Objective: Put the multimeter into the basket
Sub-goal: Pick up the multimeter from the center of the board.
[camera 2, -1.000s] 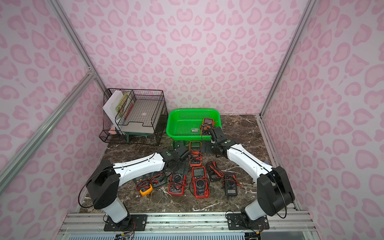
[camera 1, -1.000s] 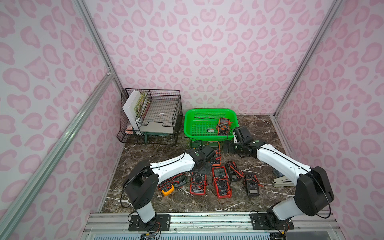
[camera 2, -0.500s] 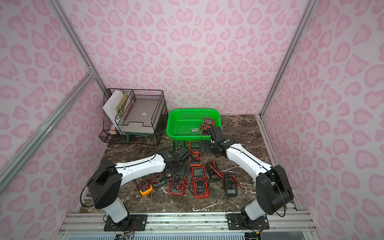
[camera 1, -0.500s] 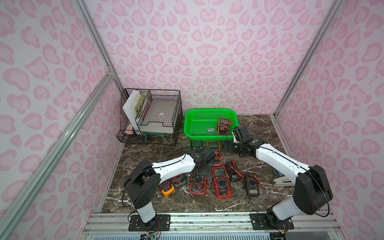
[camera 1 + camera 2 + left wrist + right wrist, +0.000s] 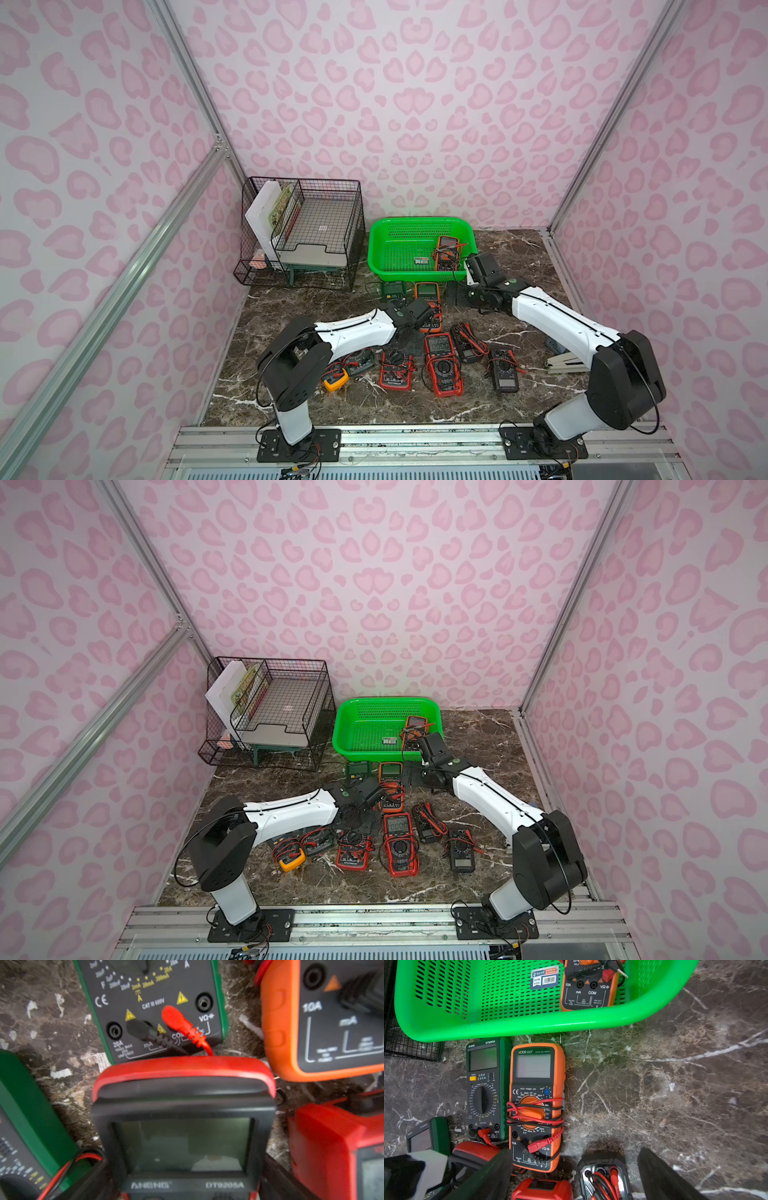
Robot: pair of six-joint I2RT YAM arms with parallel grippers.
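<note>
Presently catalogued:

1. Basket (image 5: 415, 221): bright green plastic, rectangular, with perforated walls and floor and a rounded rim. It stood at the back of the dark, white-veined marble table (image 5: 519, 257), beside a black wire-grid rack (image 5: 316, 195). Inside lay one orange-cased multimeter (image 5: 448, 249) with leads coiled on top, and a small barcoded label (image 5: 544, 977).
2. Red-rimmed multimeter (image 5: 185, 1088): black face, grey rectangular display, marked ANENG DT9205A. It lay flat on the table outside the basket, with a green-cased meter (image 5: 485, 1088) between it and the basket's rim.
3. Left pincer (image 5: 182, 1163): jaws spread wide, straddling that meter's display end. Contact could not be told.
4. Right pincer (image 5: 574, 1152): released and empty, with dark tapered fingers (image 5: 664, 1176) apart, near the basket's front rim.
</note>
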